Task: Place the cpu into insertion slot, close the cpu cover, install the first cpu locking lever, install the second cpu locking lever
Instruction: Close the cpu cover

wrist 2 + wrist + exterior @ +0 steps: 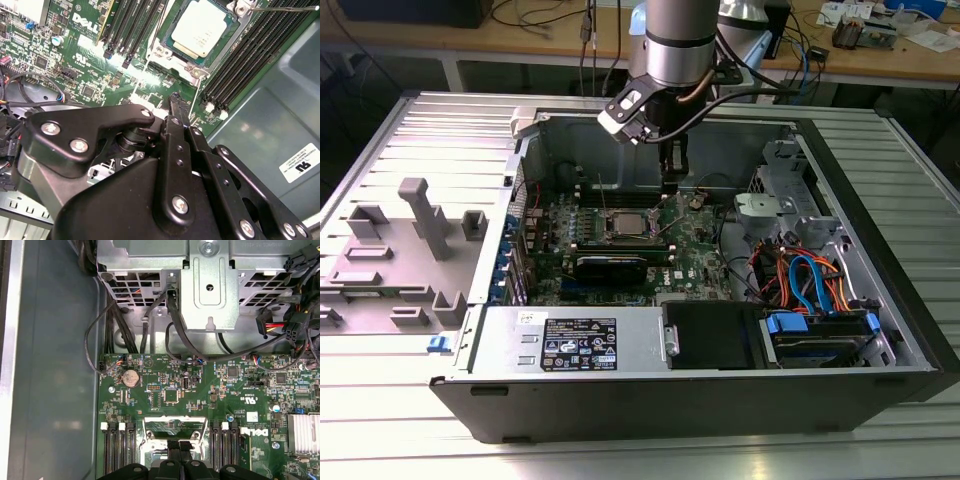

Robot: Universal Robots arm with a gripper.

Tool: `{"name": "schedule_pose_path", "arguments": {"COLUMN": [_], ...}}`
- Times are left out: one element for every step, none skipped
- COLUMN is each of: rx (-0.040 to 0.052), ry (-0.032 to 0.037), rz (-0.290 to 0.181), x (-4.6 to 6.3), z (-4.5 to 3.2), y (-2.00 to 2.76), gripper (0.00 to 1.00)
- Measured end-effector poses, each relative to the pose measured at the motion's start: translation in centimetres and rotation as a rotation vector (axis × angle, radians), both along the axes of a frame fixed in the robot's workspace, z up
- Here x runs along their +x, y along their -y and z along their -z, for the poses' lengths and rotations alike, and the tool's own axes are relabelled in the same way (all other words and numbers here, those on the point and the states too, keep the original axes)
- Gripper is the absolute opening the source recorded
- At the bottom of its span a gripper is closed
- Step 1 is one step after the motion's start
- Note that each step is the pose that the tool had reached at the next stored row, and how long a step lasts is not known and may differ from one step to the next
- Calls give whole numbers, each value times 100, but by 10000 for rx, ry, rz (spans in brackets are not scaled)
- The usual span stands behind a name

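The cpu (pixel 202 27), a silver-grey square, lies in the insertion slot (pixel 147 437) on the green motherboard (pixel 165 390). The thin cpu cover (pixel 218 54) stands open, tilted up off the chip. One thin locking lever (pixel 285 8) sticks out past the socket's corner. A second wire lever (pixel 196 97) runs close beside my fingertips; contact is unclear. My gripper (pixel 175 97) hangs just off the socket's edge, fingers shut together with nothing visibly held. In the exterior view the gripper (pixel 672 180) is inside the open case, slightly to the exterior view's right of the cpu (pixel 625 226).
Black memory slots (pixel 250 55) flank the socket on both sides. A long graphics card (pixel 610 265) lies in front of it. A metal drive cage (pixel 210 285) with black cables, coloured cables (pixel 810 280) and a power supply (pixel 575 340) crowd the case.
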State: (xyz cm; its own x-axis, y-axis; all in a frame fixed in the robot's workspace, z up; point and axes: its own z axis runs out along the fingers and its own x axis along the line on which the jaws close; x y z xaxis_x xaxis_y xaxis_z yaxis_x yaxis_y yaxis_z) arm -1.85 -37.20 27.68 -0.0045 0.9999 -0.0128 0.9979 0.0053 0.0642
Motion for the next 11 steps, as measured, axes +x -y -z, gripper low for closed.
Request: {"name": "schedule_pose_path", "arguments": {"rx": [0,0,0,0,0,0,0,-1,1,0,-1], "ry": [0,0,0,0,0,0,0,-5,-54,-89,-116], "rz": [0,0,0,0,0,0,0,-2,-1,0,1], "x": [0,0,1,0,1,1,1,4,26,55,101], "z": [0,0,0,0,0,0,0,0,1,2,7], "y": [0,0,0,0,0,0,0,0,0,0,0], "gripper": [11,11,11,11,11,11,11,11,11,11,11]}}
